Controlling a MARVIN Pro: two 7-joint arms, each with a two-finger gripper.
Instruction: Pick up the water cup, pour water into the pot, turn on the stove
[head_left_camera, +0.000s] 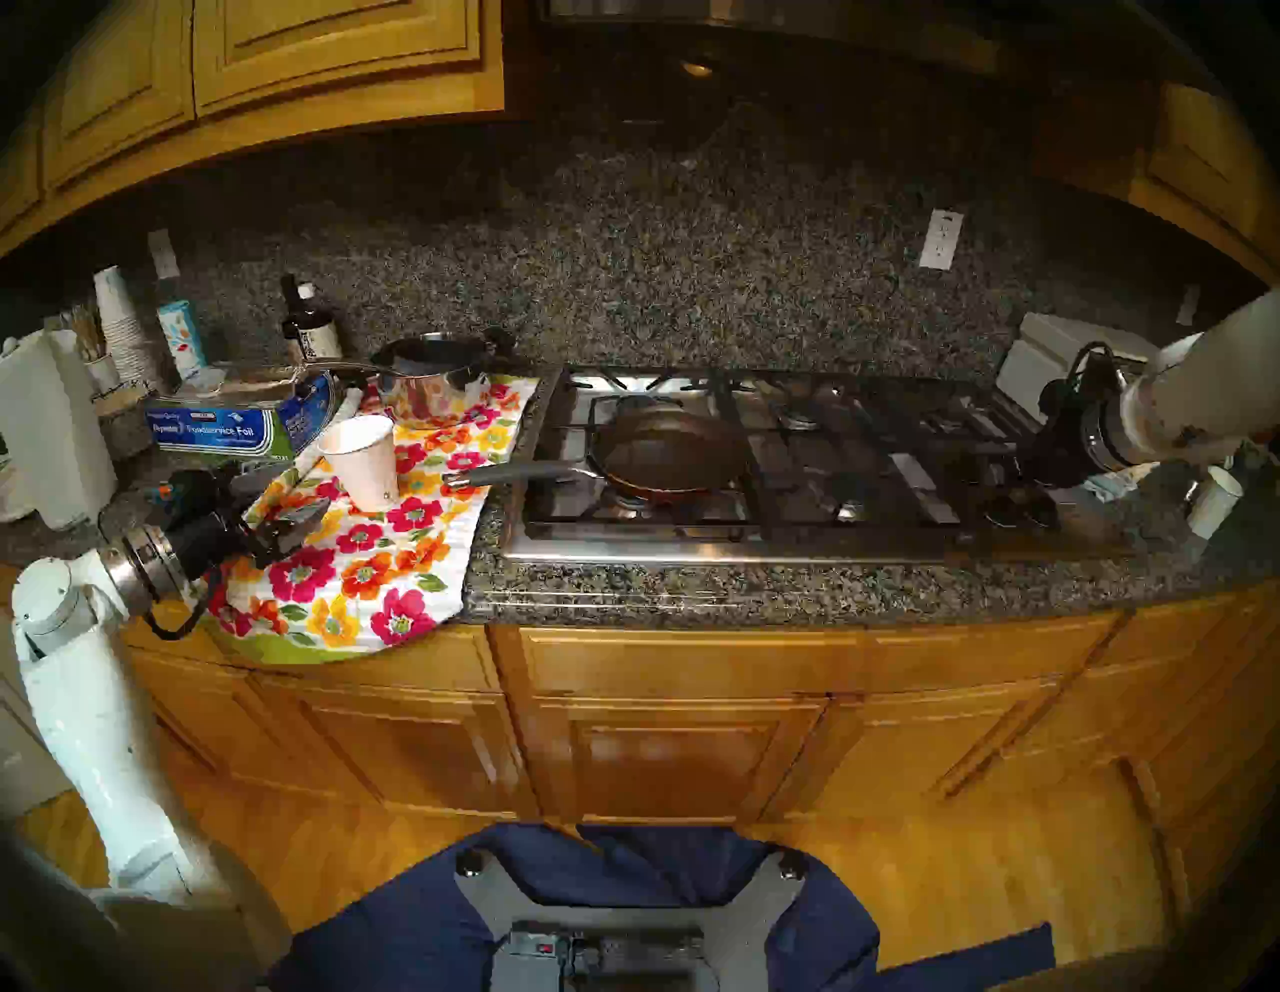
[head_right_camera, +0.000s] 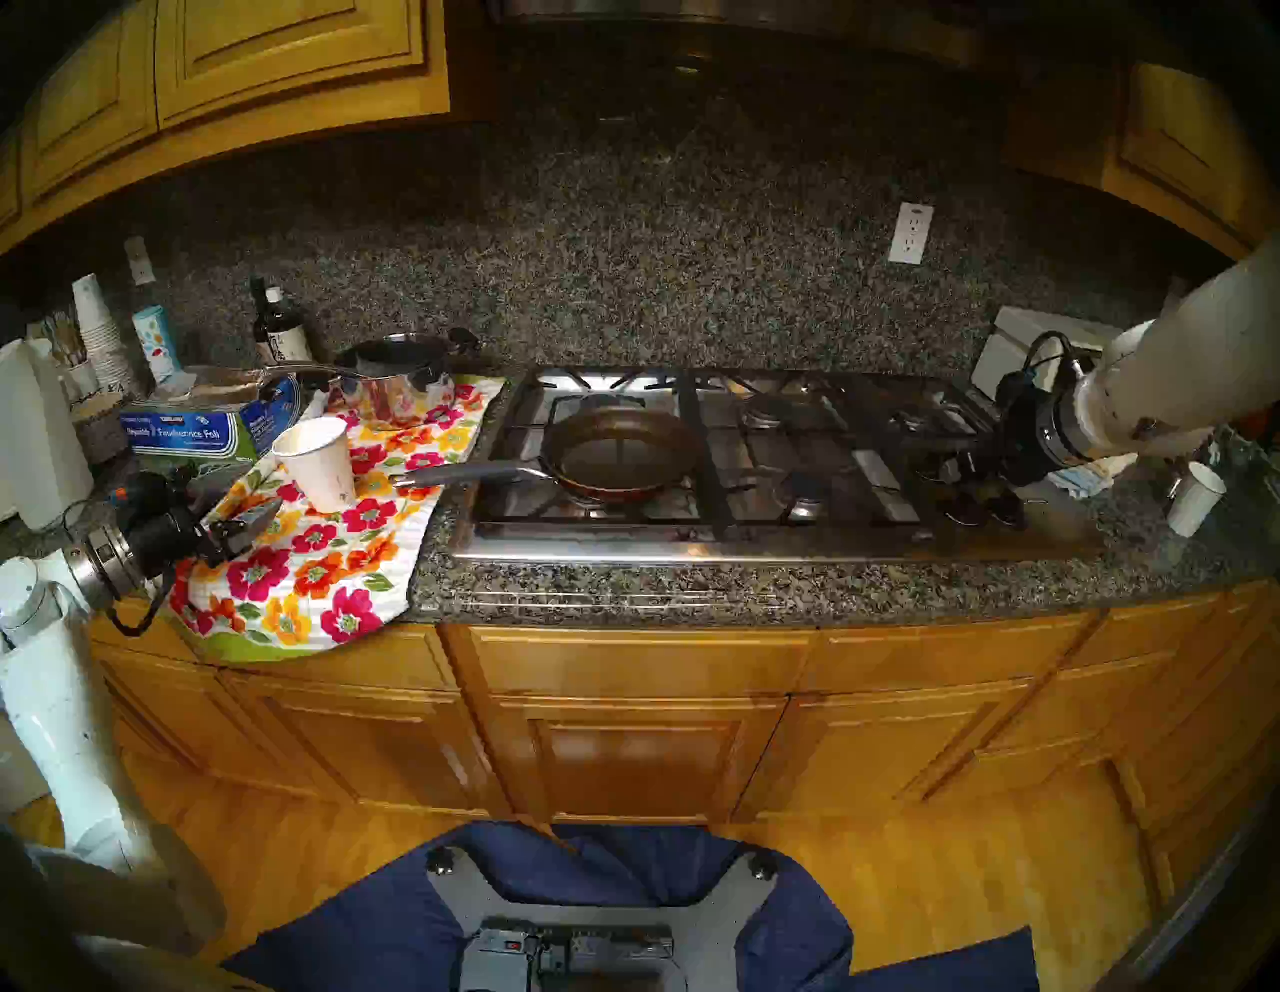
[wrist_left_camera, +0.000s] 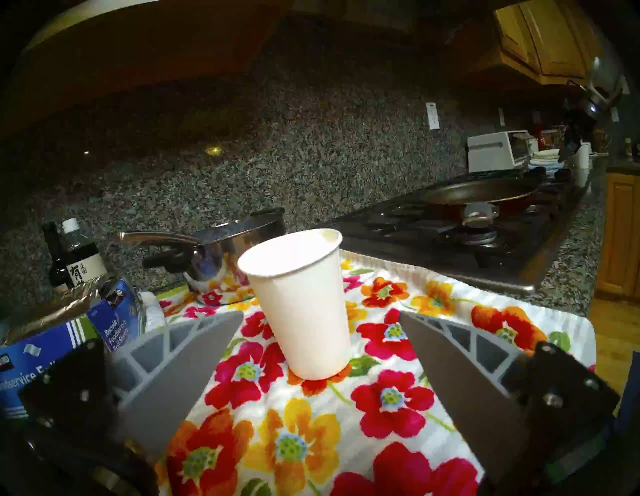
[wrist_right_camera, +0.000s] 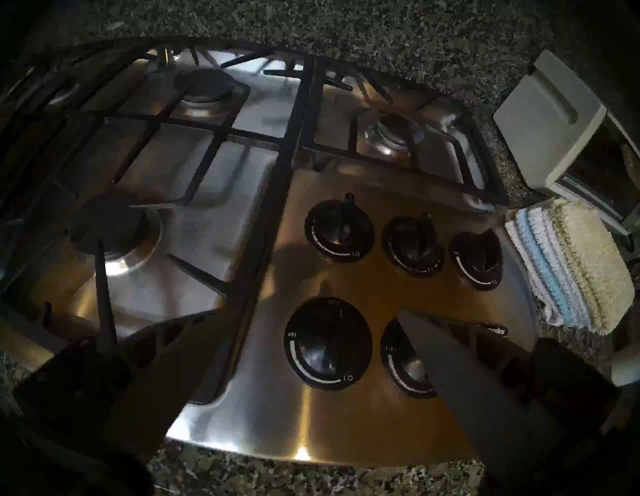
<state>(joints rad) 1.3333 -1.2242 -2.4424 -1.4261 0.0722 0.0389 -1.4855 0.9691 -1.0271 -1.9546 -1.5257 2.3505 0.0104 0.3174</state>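
Left gripper, spread wide, faces the untouched upright water cup.

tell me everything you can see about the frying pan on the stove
The frying pan is shallow and round, dark brown inside and red outside, looking like coated metal. Its long grey handle points toward the floral towel, its end over the towel's edge. It sits level on the black grate over the front left burner of the stove. It is empty. Neither gripper touches it.
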